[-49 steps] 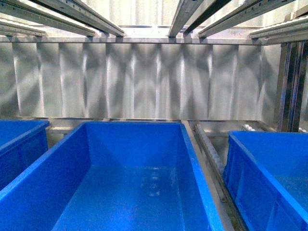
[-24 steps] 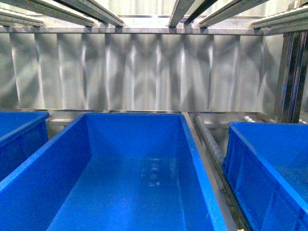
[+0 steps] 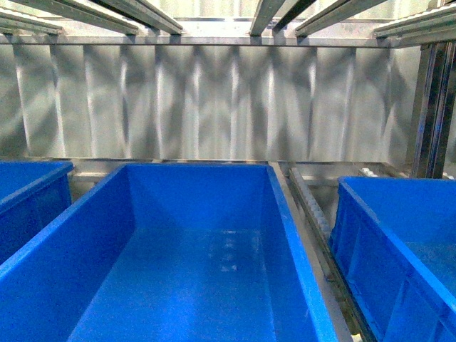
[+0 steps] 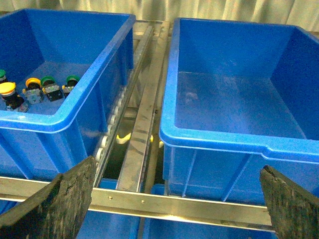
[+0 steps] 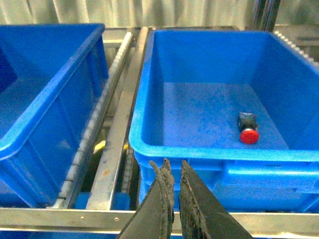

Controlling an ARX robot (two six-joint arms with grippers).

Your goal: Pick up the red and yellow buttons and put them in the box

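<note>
A deep blue box (image 3: pixel 199 203) sits between a left bin (image 3: pixel 32 191) and a right bin (image 3: pixel 374 239), before a ribbed metal wall (image 3: pixel 214 103).

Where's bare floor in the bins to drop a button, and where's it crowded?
Middle box: all visible floor is bare, wall to wall. Right box: bare except the red button lying toward one side wall. Left box: crowded where yellow buttons and green buttons bunch together.

Three blue bins (image 3: pixel 192 199) in a row up front. Then I count two yellow-capped buttons (image 4: pixel 7 89), three green-capped buttons (image 4: pixel 48 81) (one's cut off at the edge), and just one red-capped button (image 5: pixel 248 135).
</note>
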